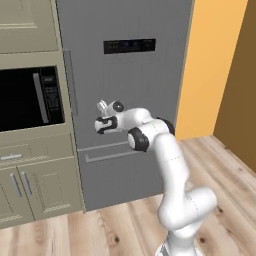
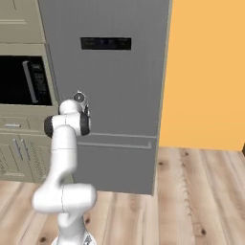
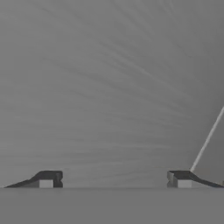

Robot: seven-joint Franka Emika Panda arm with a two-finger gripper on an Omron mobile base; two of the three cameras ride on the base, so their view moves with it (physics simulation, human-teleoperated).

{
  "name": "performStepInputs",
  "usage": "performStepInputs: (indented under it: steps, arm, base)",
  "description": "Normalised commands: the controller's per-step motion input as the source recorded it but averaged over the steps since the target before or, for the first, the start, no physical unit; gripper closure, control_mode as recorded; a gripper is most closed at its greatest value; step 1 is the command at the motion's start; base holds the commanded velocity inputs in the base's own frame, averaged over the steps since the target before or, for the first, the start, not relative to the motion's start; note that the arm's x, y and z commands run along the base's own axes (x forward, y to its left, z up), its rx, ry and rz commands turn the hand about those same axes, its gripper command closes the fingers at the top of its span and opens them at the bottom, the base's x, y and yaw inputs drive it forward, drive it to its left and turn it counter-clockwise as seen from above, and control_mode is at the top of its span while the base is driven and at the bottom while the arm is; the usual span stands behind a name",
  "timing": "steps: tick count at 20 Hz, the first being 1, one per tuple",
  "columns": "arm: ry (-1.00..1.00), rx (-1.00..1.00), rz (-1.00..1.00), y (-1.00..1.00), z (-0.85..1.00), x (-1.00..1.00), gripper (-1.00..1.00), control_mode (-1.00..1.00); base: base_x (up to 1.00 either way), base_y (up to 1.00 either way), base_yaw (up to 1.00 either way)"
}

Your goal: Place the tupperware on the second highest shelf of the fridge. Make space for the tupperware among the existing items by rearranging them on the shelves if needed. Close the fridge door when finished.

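At the left edge of the left base view you have a black-fronted microwave point(image 1: 30, 99) built into beige cabinetry, its pale vertical handle just left of the control strip. Above it, in the upper left, you see a beige upper cabinet door point(image 1: 27, 25). Directly below the microwave sits a drawer point(image 1: 35, 152) with a small grey pull, and under that a pair of lower cabinet doors point(image 1: 37, 190) with grey vertical handles. The wood-plank floor point(image 1: 110, 227) fills the bottom of the frame, and an orange wall point(image 1: 212, 65) occupies the upper right.
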Motion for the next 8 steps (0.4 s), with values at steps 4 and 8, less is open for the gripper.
performStepInputs:
  steps: [4, 8]
  arm:
    - [0.0, -0.1, -0.42, 0.01, 0.0, 0.99, -1.0, -1.0]
    - [0.04, -0.07, -0.36, 0.0, 0.07, 0.61, -1.0, -1.0]
  base:
    - [0.0, 0.0, 0.0]
    - [0.0, 0.0, 0.0]
